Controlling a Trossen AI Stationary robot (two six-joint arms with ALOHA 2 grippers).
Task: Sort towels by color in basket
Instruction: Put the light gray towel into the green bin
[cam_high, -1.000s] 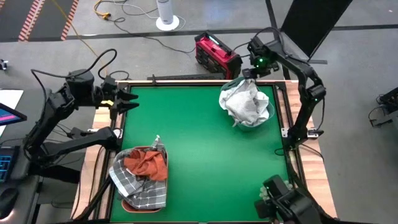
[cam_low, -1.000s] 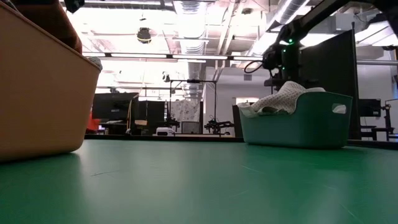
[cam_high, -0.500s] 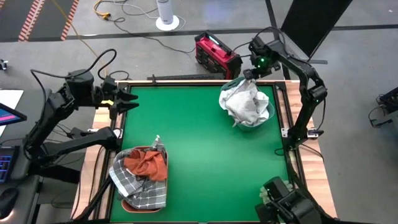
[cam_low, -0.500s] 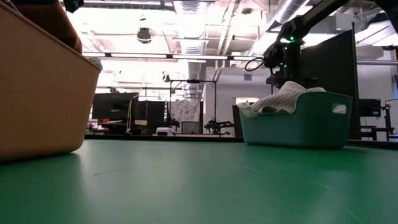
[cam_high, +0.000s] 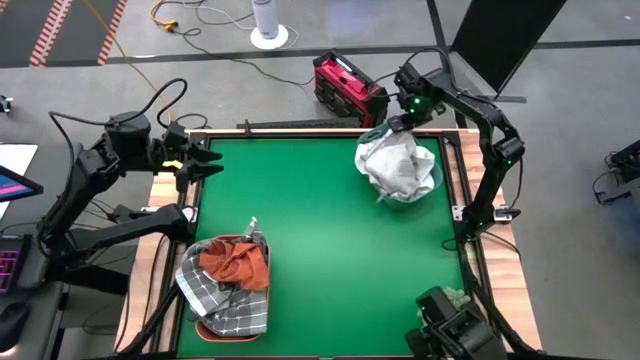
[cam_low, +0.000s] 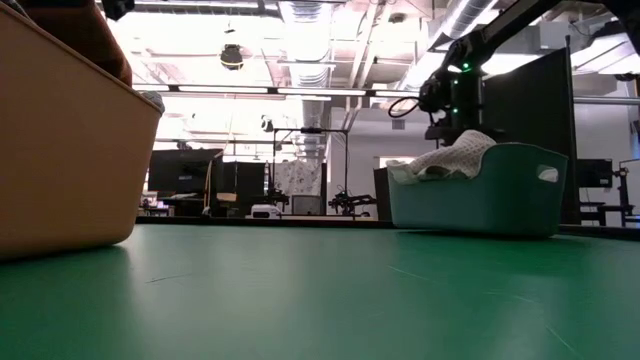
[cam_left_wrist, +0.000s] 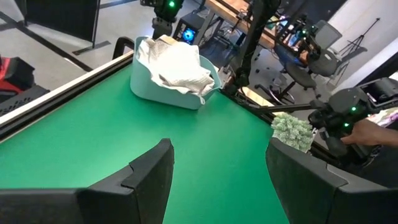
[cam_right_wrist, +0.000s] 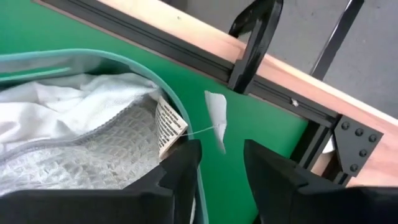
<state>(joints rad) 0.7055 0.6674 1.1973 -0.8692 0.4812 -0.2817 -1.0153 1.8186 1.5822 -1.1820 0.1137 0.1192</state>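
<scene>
- My right gripper (cam_right_wrist: 221, 163) hovers at the teal basket's (cam_high: 432, 186) far rim, fingers apart astride it.
- White towels (cam_high: 393, 165) fill that basket; one shows a care label (cam_right_wrist: 168, 129), print unreadable.
- Left gripper (cam_high: 207, 163) waits, fingers apart, at the table's (cam_high: 330, 240) left edge.
- Rust-orange towel (cam_high: 238, 263) and grey checked towel (cam_high: 235, 306) lie in the tan basket (cam_low: 60, 150).

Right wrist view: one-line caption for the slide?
Right gripper open at the rim of the teal basket, beside a white towel and its label.

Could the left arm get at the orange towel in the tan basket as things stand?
Probably yes. The left end effector hangs open over the table's far left edge, the orange towel lies uncovered on top of the grey checked towel, and nothing stands between them.
</scene>
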